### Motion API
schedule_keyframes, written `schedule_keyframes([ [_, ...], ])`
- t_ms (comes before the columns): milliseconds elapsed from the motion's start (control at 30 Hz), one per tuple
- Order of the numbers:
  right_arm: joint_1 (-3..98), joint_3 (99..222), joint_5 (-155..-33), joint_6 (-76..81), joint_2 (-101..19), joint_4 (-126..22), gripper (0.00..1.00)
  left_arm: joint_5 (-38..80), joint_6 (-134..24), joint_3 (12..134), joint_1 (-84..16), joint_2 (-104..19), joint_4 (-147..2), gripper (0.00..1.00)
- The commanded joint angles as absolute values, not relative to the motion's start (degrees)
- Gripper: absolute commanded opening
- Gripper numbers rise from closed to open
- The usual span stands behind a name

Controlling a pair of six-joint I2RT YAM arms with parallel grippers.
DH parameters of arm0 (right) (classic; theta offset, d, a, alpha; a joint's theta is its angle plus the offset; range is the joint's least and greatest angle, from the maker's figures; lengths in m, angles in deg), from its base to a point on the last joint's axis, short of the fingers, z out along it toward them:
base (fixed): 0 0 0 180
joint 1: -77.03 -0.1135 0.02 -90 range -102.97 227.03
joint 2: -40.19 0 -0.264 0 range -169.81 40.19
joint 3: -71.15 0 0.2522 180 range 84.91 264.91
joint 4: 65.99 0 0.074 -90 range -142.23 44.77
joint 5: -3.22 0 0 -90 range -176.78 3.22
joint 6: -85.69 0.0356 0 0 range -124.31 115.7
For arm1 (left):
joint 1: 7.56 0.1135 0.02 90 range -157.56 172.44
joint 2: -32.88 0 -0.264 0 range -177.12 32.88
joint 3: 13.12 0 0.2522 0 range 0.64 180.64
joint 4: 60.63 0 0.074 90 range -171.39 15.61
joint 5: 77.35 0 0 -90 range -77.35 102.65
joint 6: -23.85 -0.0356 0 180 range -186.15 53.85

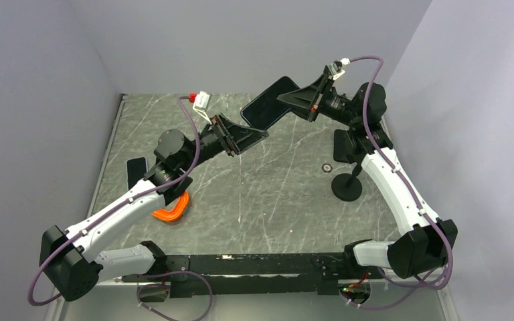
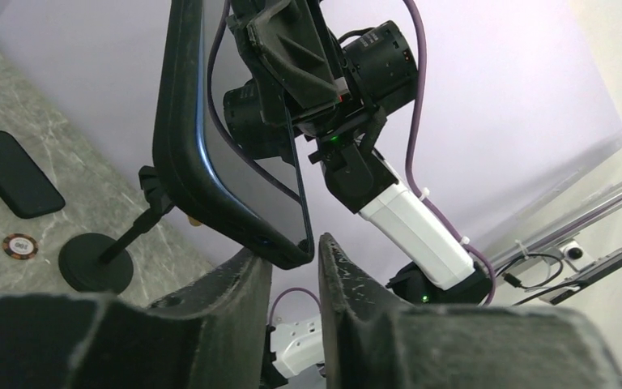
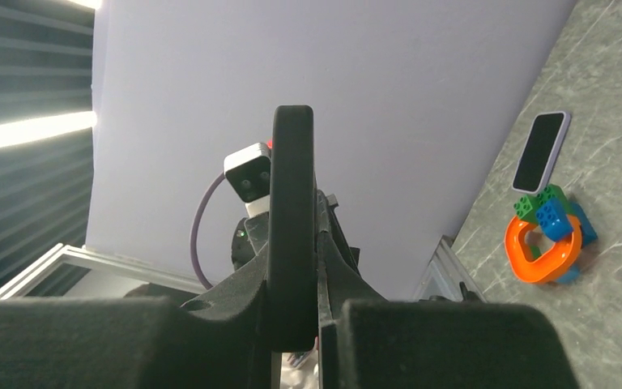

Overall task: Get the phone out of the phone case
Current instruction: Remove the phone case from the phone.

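The phone in its dark case (image 1: 270,101) hangs tilted in the air over the back of the table. My right gripper (image 1: 289,99) is shut on its upper right edge; in the right wrist view the case edge (image 3: 291,186) stands upright between the fingers of that gripper (image 3: 293,261). My left gripper (image 1: 261,136) is at the phone's lower corner. In the left wrist view the case (image 2: 180,138) shows a blue phone rim, and its bottom corner sits at the tips of my left gripper (image 2: 296,247), whose fingers stand apart.
A black phone (image 1: 136,172) lies at the table's left, by an orange ring toy (image 1: 172,210) with blocks. Another dark slab (image 1: 343,144), a small round token (image 1: 326,167) and a black round-based stand (image 1: 347,186) sit at the right, under my right arm.
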State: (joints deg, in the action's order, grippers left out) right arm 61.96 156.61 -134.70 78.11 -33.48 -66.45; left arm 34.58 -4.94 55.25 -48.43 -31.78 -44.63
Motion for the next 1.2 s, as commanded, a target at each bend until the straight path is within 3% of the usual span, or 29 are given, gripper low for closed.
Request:
schedule_keyframes([
  [0,60.9,159.1,-132.9,77.5,-31.4,-68.1,0.0,34.3,-5.3,56.3,-48.7,-30.6,-41.0,0.26],
  [100,60.6,159.4,-133.0,78.5,-31.4,-67.7,0.0,34.6,-7.6,56.2,-48.7,-30.1,-41.8,0.09],
  [200,60.5,159.4,-134.7,81.7,-31.6,-67.4,0.0,34.7,-12.3,55.2,-48.2,-28.8,-41.9,0.0],
  [500,60.4,151.7,-141.0,106.8,-30.7,-87.9,0.0,46.5,-11.3,54.2,-40.6,-33.3,-31.4,0.0],
  [867,58.6,155.2,-139.8,113.0,-32.5,-93.3,0.0,48.2,-14.3,59.2,-39.9,-38.0,-37.4,0.0],
  [1000,58.7,153.6,-136.4,121.1,-35.5,-108.0,0.0,45.4,-16.7,59.8,-39.9,-36.2,-47.8,0.0],
  [1033,59.1,154.8,-137.1,119.6,-36.3,-106.8,0.0,44.7,-17.8,60.0,-39.8,-35.4,-51.7,0.02],
  [1167,61.1,162.9,-142.6,99.9,-36.7,-85.8,0.0,42.8,-23.1,59.7,-40.1,-30.2,-62.6,0.51],
])
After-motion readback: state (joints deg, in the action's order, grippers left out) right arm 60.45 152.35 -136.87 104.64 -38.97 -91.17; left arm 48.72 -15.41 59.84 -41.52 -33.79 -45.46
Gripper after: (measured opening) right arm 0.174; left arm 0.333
